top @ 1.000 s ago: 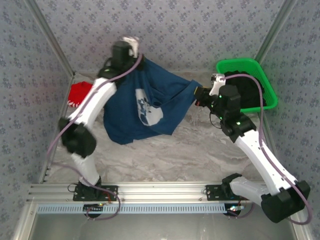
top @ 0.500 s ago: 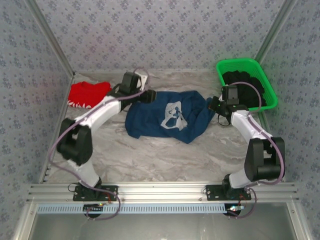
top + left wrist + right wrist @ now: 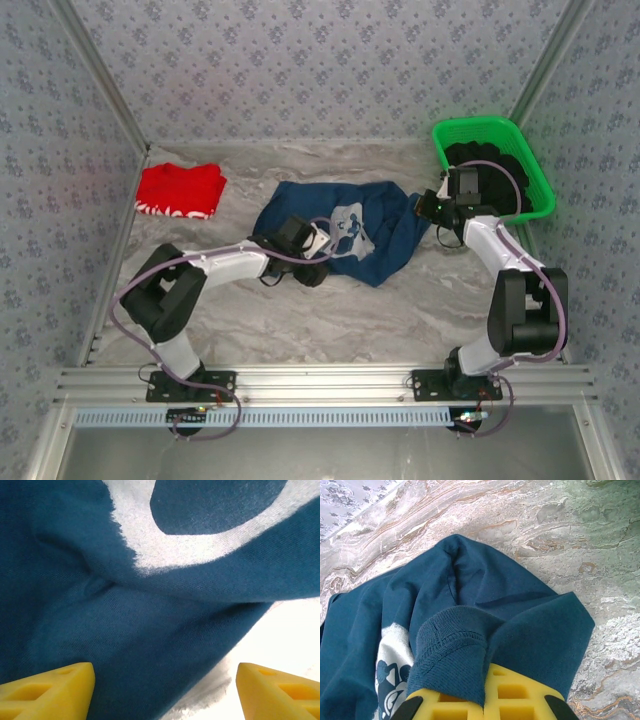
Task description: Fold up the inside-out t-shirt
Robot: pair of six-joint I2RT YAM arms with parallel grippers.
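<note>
Barely begun: the t-shirt (image 3: 378, 238) lies crumpled on the table (image 3: 400, 310), 0 folds made. Over its near edge the left gripper (image 3: 165, 690) hovers spread wide; the right gripper (image 3: 485, 700) pinches a stitched edge.

Red garment (image 3: 180, 190) far left; green basket (image 3: 470, 124) holds black clothing (image 3: 505, 180).

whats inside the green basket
A pile of black clothing lies in the green basket. The basket's floor and anything under the pile are covered, so I can't tell what else is in there.
</note>
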